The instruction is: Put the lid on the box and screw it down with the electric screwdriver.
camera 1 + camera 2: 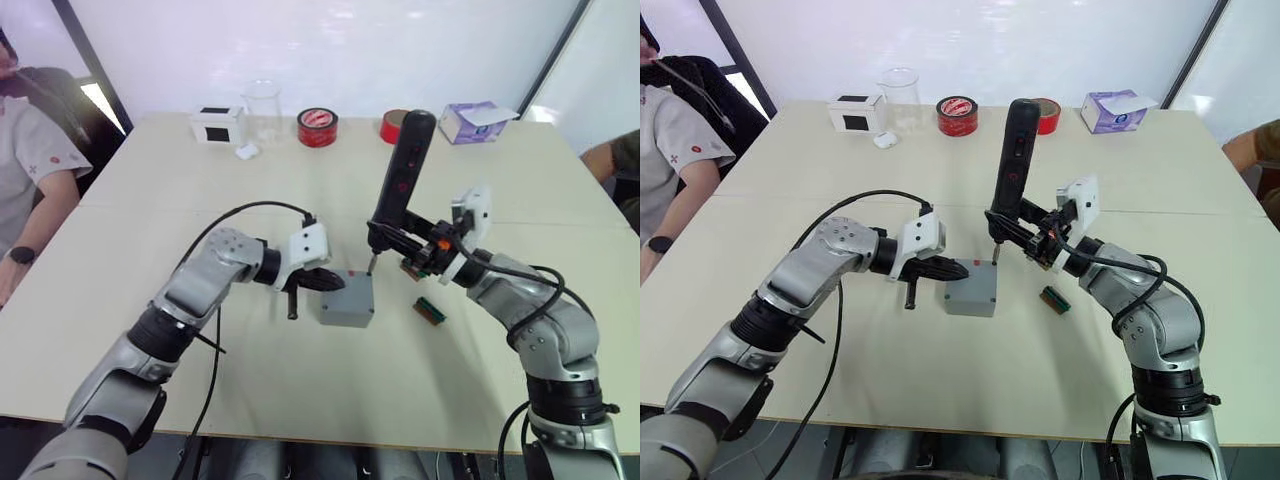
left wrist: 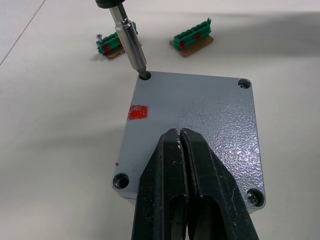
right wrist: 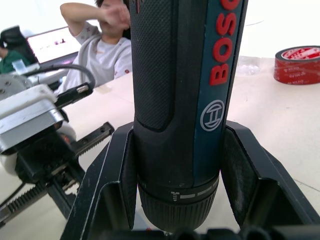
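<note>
With the lid (image 2: 192, 132) already seated on the box (image 1: 347, 308), the left hand (image 2: 181, 137) pressed it down with fingers together while the right hand (image 3: 180, 200) gripped the electric screwdriver (image 1: 400, 180), bit in the lid's far corner hole, likely needing steady downward drive next.

Along the table's (image 1: 300, 400) far edge: a white box with a black square (image 1: 215, 124); a clear beaker (image 1: 261, 110); two red tape rolls (image 1: 317, 127); a tissue box (image 1: 472, 121); two green circuit boards (image 2: 192, 40) mid-table.
</note>
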### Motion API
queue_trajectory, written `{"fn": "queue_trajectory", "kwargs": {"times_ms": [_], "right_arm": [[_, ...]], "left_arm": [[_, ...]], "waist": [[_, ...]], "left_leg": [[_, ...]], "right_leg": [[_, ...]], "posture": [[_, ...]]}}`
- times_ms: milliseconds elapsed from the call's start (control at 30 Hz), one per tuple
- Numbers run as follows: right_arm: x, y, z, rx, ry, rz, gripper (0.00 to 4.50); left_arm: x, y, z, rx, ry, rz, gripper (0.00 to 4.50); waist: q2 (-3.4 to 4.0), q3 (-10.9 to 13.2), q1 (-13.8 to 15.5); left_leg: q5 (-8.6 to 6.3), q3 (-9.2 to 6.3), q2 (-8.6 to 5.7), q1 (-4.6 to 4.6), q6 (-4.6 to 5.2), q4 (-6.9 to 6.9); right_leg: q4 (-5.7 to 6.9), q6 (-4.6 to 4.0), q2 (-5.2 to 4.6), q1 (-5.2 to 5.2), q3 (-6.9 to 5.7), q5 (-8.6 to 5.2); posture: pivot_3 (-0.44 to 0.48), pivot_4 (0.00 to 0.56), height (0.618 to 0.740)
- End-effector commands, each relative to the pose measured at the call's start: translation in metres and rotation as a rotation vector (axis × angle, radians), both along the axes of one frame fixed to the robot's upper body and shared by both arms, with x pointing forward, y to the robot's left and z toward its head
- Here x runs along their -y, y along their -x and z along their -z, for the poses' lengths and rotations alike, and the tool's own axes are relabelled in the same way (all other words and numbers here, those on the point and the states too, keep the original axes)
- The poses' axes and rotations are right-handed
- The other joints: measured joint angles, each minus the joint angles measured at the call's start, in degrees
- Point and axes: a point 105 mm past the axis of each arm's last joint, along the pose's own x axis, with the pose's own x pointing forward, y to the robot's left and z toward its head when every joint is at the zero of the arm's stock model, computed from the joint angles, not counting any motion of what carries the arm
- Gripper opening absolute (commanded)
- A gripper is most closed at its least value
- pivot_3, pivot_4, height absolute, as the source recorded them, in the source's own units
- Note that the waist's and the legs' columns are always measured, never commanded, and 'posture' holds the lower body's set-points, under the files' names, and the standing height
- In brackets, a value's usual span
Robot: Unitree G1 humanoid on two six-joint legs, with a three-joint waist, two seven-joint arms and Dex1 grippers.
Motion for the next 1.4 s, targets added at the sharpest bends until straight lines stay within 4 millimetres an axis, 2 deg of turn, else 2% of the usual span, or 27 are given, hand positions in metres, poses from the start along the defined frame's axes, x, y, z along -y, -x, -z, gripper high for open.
{"fn": "queue_trajectory", "kwargs": {"times_ms": [33,167,267,367,700,967,1133,1200,1300,1400], "right_arm": [[-0.008,0.007,0.030,-0.076,0.097,-0.032,1.75],[-0.013,0.011,0.052,-0.130,0.117,-0.031,1.75],[-0.015,0.010,0.062,-0.157,0.128,-0.017,1.75],[-0.020,0.010,0.063,-0.168,0.094,-0.015,1.75],[-0.016,0.011,0.067,-0.183,0.095,-0.009,1.75],[-0.018,0.011,0.058,-0.165,0.072,-0.017,1.75],[-0.014,0.011,0.045,-0.139,0.049,-0.018,1.75],[-0.008,0.000,0.017,-0.095,-0.009,0.017,1.75],[0.004,-0.014,-0.035,-0.005,-0.121,0.094,1.75],[0.007,-0.011,-0.077,-0.042,-0.282,0.023,1.75]], "left_arm": [[-0.001,0.003,0.015,-0.035,-0.034,0.000,0.00],[0.000,0.006,0.016,-0.039,-0.034,0.004,0.00],[0.001,0.007,0.017,-0.041,-0.031,0.007,0.00],[0.001,0.007,0.017,-0.043,-0.032,0.006,0.00],[0.002,0.007,0.018,-0.043,-0.031,0.006,0.00],[0.003,0.009,0.019,-0.044,-0.027,0.010,0.00],[0.002,0.015,0.022,-0.050,-0.032,0.022,0.00],[0.005,0.014,0.020,-0.053,-0.015,0.015,0.00],[0.008,0.014,0.017,-0.064,0.007,0.012,0.00],[0.007,0.014,0.019,-0.071,0.002,0.007,0.00]], "waist": [[-0.04,-0.14,0.02],[-0.19,-0.50,0.00],[-0.36,-0.75,-0.04],[-0.57,-1.00,-0.15],[-0.69,-1.13,-0.16],[-0.69,-1.14,-0.16],[-0.69,-1.13,-0.16],[-0.67,-1.12,-0.17],[-0.55,-0.99,-0.26],[-0.36,-0.85,-0.06]], "left_leg": [[0.00,-0.01,0.00,0.01,0.00,0.00],[-0.01,-0.01,0.00,0.13,0.02,0.00],[-0.13,-0.04,0.01,0.74,0.20,-0.07],[-0.23,-0.13,0.09,1.17,0.36,-0.11],[-0.23,-0.14,0.13,1.21,0.36,-0.14],[-0.24,-0.14,0.15,1.21,0.36,-0.15],[-0.24,-0.14,0.21,1.21,0.37,-0.15],[-0.24,-0.15,0.23,1.20,0.37,-0.15],[-0.24,-0.13,0.25,1.15,0.36,-0.15],[-0.22,-0.13,0.24,0.69,0.35,-0.12]], "right_leg": [[0.00,0.00,0.00,0.01,0.00,0.00],[-0.03,-0.01,0.01,0.15,0.00,-0.01],[-0.11,-0.10,0.01,0.75,-0.01,-0.11],[-0.13,-0.32,0.01,1.14,-0.02,-0.32],[-0.08,-0.36,0.02,1.15,-0.02,-0.34],[-0.09,-0.37,0.02,1.15,-0.02,-0.35],[-0.09,-0.38,0.01,1.14,-0.01,-0.35],[-0.09,-0.38,0.01,1.14,-0.01,-0.36],[-0.08,-0.41,-0.03,1.08,-0.01,-0.36],[0.02,-0.37,-0.07,0.60,0.01,-0.31]], "posture": [[0.000,0.150,0.740],[0.000,0.150,0.740],[0.000,0.150,0.740],[0.000,0.150,0.740],[0.000,0.150,0.740],[0.000,0.150,0.740],[0.000,0.150,0.740],[0.000,0.150,0.740],[0.000,0.150,0.740],[0.000,0.150,0.740]]}}
